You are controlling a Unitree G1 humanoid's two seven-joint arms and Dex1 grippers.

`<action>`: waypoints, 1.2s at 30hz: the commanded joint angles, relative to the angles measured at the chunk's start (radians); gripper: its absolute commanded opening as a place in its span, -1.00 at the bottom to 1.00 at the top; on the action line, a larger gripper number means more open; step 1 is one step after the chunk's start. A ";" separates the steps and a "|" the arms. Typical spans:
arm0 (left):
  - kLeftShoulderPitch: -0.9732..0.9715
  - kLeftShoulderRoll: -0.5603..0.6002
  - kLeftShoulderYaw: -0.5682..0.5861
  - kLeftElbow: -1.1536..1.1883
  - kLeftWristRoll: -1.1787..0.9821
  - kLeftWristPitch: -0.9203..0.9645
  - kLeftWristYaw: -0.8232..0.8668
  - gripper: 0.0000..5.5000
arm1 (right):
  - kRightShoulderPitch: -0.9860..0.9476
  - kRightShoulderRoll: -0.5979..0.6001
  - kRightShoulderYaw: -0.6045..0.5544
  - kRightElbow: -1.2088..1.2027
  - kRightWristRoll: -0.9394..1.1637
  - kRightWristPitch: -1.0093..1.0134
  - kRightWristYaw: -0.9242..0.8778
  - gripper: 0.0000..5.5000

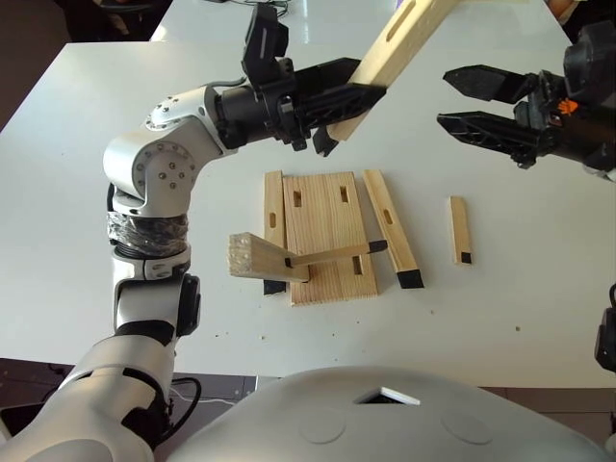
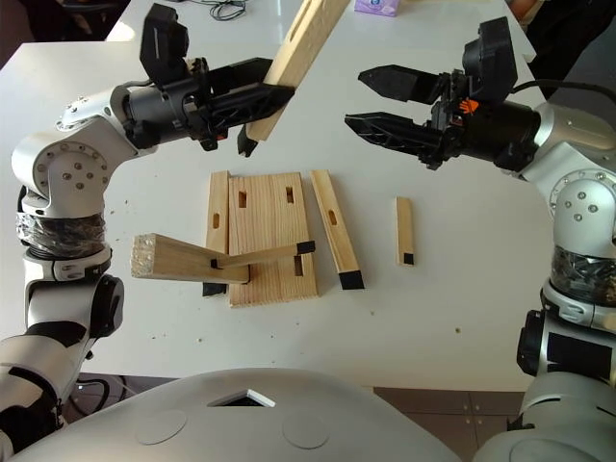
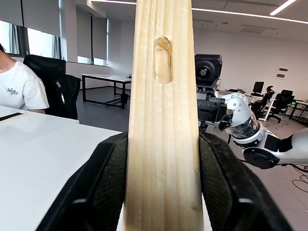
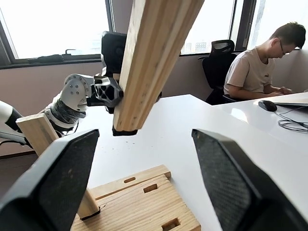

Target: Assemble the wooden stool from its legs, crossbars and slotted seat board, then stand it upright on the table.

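**Leg held aloft, right gripper waiting open**

The left gripper [image 1: 351, 115] is clamped on the lower part of a wooden leg [image 1: 399, 43], one black finger [image 3: 108, 187] pressed on each side. It holds the leg in the air above the far edge of the seat board [image 1: 322, 212], tilted up toward the robot's right. Most of the leg, slot [image 3: 162, 60] included, sticks out past the fingers; only the dark-tipped end hangs below. The right gripper [image 2: 358, 96] hovers near it, fingers spread wide, touching nothing.

The leg looks like light, stiff wood with smooth flat faces. It should not bend, but could pivot or slip in a hold so near one end. A second hold on the long free part, clear of the slot, seems wisest.

The seat board lies flat on the table [image 1: 520, 318]. A second leg [image 1: 274, 207] lies close along its left edge, a third leg [image 1: 390, 226] just right of it, and a short crossbar [image 1: 460, 231] farther right. A fourth leg [image 1: 258, 258] with a thin crossbar [image 1: 337, 253] plugged in stands upright in the slot at its near left corner.
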 commanded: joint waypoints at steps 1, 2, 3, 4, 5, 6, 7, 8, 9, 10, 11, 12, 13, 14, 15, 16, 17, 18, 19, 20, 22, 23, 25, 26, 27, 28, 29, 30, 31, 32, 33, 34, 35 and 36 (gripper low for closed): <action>0.045 0.015 -0.022 -0.044 0.009 -0.004 -0.016 -0.26 | -0.084 0.010 0.000 0.019 0.048 0.058 0.008 0.29; 0.058 0.012 -0.025 -0.059 0.005 -0.001 -0.011 -0.26 | -0.096 0.013 -0.001 0.022 0.060 0.072 0.009 0.29; 0.070 0.008 -0.027 -0.072 0.002 0.003 -0.007 -0.26 | -0.104 0.015 0.000 0.024 0.068 0.083 0.009 0.29; 0.078 0.005 -0.030 -0.084 0.001 0.005 -0.003 -0.26 | -0.109 0.016 0.001 0.025 0.073 0.091 0.011 0.29; 0.084 0.002 -0.031 -0.092 0.000 0.007 0.001 -0.26 | -0.111 0.017 0.003 0.023 0.076 0.099 0.015 0.29; 0.087 -0.001 -0.032 -0.097 -0.002 0.009 0.004 -0.26 | -0.112 0.018 0.005 0.021 0.078 0.104 0.018 0.29; 0.089 -0.003 -0.032 -0.102 -0.003 0.010 0.008 -0.26 | -0.114 0.020 0.009 0.019 0.080 0.108 0.020 0.29; 0.090 -0.006 -0.031 -0.105 -0.005 0.012 0.012 -0.26 | -0.117 0.023 0.014 0.018 0.081 0.112 0.020 0.29; 0.090 -0.009 -0.030 -0.108 -0.009 0.015 0.015 -0.26 | -0.120 0.026 0.020 0.017 0.078 0.114 0.022 0.29; 0.090 -0.012 -0.030 -0.111 -0.011 0.017 0.018 -0.26 | -0.122 0.028 0.027 0.016 0.073 0.115 0.026 0.29; 0.089 -0.015 -0.031 -0.115 -0.014 0.019 0.022 -0.26 | -0.124 0.031 0.033 0.016 0.067 0.115 0.028 0.29; 0.088 -0.018 -0.033 -0.118 -0.018 0.021 0.026 -0.26 | -0.126 0.033 0.041 0.016 0.060 0.115 0.032 0.29; 0.089 -0.020 -0.036 -0.123 -0.022 0.023 0.029 -0.26 | -0.128 0.035 0.049 0.016 0.053 0.112 0.036 0.29; 0.093 -0.021 -0.040 -0.128 -0.024 0.024 0.031 -0.26 | -0.132 0.037 0.053 0.017 0.052 0.114 0.037 0.29; 0.097 -0.020 -0.043 -0.133 -0.025 0.026 0.031 -0.26 | -0.135 0.038 0.057 0.017 0.049 0.113 0.041 0.29; 0.100 -0.019 -0.046 -0.137 -0.026 0.027 0.031 -0.26 | -0.138 0.039 0.060 0.018 0.047 0.113 0.042 0.29; 0.106 -0.017 -0.049 -0.141 -0.028 0.029 0.031 -0.26 | -0.143 0.041 0.063 0.021 0.047 0.114 0.044 0.29; 0.110 -0.016 -0.051 -0.144 -0.028 0.029 0.031 -0.26 | -0.148 0.042 0.065 0.024 0.046 0.113 0.046 0.29; 0.113 -0.015 -0.054 -0.145 -0.029 0.030 0.033 -0.26 | -0.152 0.044 0.067 0.026 0.045 0.114 0.047 0.29; 0.117 -0.014 -0.057 -0.147 -0.029 0.030 0.034 -0.26 | -0.156 0.046 0.068 0.028 0.044 0.114 0.048 0.29; 0.122 -0.015 -0.061 -0.149 -0.028 0.031 0.039 -0.26 | -0.160 0.048 0.070 0.030 0.043 0.114 0.050 0.29; 0.123 -0.016 -0.062 -0.149 -0.027 0.031 0.042 -0.26 | -0.161 0.048 0.070 0.030 0.042 0.115 0.052 0.29; 0.119 -0.020 -0.064 -0.144 -0.026 0.032 0.047 -0.26 | -0.155 0.045 0.070 0.023 0.042 0.116 0.056 0.29; 0.115 -0.022 -0.063 -0.142 -0.029 0.034 0.050 -0.26 | -0.151 0.042 0.069 0.018 0.042 0.117 0.059 0.23; 0.111 -0.024 -0.062 -0.140 -0.030 0.036 0.054 -0.26 | -0.147 0.039 0.070 0.015 0.040 0.117 0.063 0.20; 0.108 -0.025 -0.061 -0.139 -0.032 0.038 0.056 -0.26 | -0.144 0.036 0.073 0.011 0.037 0.117 0.068 0.15; 0.105 -0.027 -0.059 -0.139 -0.034 0.041 0.059 -0.26 | -0.140 0.033 0.078 0.009 0.029 0.114 0.074 0.10; 0.102 -0.028 -0.058 -0.139 -0.035 0.042 0.061 -0.26 | -0.136 0.030 0.083 0.005 0.021 0.112 0.080 0.06; 0.100 -0.029 -0.057 -0.139 -0.035 0.044 0.062 -0.26 | -0.130 0.028 0.089 0.002 0.012 0.109 0.087 -0.01; 0.098 -0.031 -0.056 -0.139 -0.036 0.045 0.063 -0.26 | -0.126 0.025 0.095 0.000 0.003 0.106 0.093 -0.07; 0.095 -0.032 -0.055 -0.138 -0.037 0.046 0.065 -0.26 | -0.122 0.021 0.102 -0.002 -0.008 0.101 0.101 -0.08; 0.093 -0.032 -0.053 -0.137 -0.037 0.047 0.065 -0.26 | -0.118 0.016 0.108 -0.004 -0.018 0.096 0.110 -0.14; 0.092 -0.032 -0.052 -0.135 -0.036 0.047 0.065 -0.26 | -0.114 0.012 0.112 -0.006 -0.027 0.093 0.118 -0.17; 0.090 -0.031 -0.051 -0.132 -0.033 0.046 0.064 -0.26 | -0.110 0.007 0.116 -0.008 -0.035 0.089 0.126 -0.18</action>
